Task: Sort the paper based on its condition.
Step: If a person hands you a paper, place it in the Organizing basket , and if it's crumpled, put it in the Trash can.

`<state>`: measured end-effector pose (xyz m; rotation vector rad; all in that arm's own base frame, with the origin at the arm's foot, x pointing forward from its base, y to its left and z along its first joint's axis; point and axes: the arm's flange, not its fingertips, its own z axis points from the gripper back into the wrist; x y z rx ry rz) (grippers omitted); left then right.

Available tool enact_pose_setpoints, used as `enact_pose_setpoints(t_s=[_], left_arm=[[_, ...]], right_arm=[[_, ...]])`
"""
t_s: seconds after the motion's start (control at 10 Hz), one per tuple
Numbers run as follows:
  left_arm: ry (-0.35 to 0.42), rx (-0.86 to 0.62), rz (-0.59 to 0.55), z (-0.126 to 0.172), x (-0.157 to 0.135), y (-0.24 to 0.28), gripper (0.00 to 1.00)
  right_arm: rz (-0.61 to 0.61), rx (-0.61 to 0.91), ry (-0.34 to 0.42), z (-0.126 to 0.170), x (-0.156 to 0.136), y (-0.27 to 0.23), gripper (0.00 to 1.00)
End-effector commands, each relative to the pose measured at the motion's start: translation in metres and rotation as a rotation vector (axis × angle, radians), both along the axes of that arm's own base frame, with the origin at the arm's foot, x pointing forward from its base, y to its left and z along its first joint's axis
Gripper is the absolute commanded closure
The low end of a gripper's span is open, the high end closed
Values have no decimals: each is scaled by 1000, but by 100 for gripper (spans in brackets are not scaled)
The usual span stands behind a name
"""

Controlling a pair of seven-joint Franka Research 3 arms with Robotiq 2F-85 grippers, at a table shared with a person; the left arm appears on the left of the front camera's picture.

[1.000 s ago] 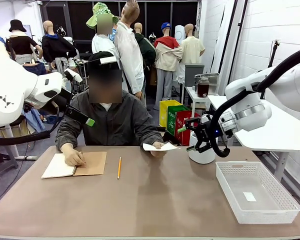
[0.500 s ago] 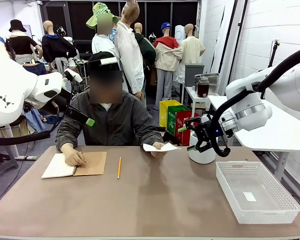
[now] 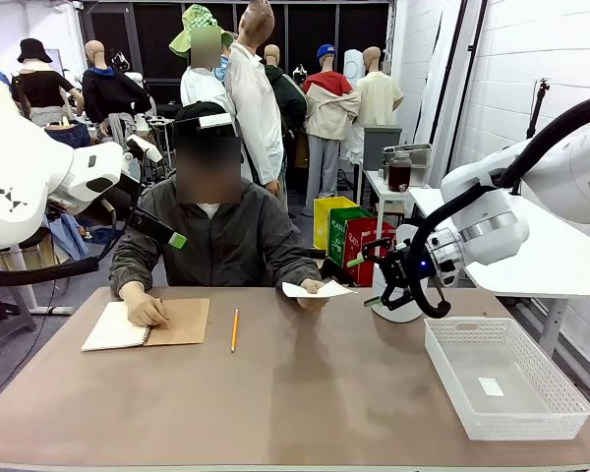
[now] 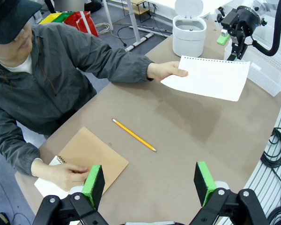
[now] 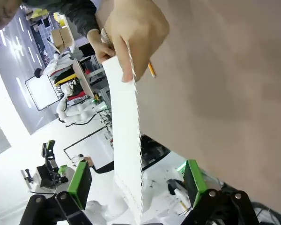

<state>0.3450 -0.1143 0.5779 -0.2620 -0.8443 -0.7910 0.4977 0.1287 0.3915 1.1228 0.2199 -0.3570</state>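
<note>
In the front view my right gripper (image 3: 366, 276) hangs open above the table's (image 3: 305, 403) far edge, toward its right side, jaws wide apart and holding nothing. The sheet of paper (image 3: 317, 289) is just beside it, toward the middle of that far edge, held off the table by the person's hand (image 3: 309, 288) with its free corner pointing at my fingers. My left gripper (image 3: 173, 236) is raised over the far left corner, well apart from the sheet. A white basket (image 3: 511, 425) sits at the near right corner. In the left wrist view my left gripper (image 4: 150, 180) is open and empty above the table, the paper (image 4: 208, 77) far ahead of it in the person's hand (image 4: 166, 71), with a pencil (image 4: 133, 135) and a spiral notebook (image 4: 93, 157) lying nearer. In the right wrist view the paper (image 5: 124, 136) appears nearly edge-on, lined up between my spread fingers (image 5: 79, 179), neither pad touching it.
</note>
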Motion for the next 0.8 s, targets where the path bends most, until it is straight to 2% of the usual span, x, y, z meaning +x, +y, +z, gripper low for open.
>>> enact_pose_setpoints(t_s=[0.0, 0.2, 0.3, 0.4, 0.5, 0.7], left_arm=[[9, -2, -3, 1, 0, 1, 0], [9, -2, -3, 1, 0, 1, 0], [9, -2, -3, 1, 0, 1, 0], [9, -2, -3, 1, 0, 1, 0], [9, -2, -3, 1, 0, 1, 0], [9, -2, -3, 1, 0, 1, 0]], right_arm=[[-46, 71, 90, -1, -1, 4, 0], [-50, 94, 188, -8, -5, 6, 0], [-44, 103, 212, -11, -8, 6, 0], [-43, 106, 225, -16, -9, 5, 0], [-36, 111, 234, -18, -8, 4, 8], [-23, 115, 240, -18, -8, 4, 8]])
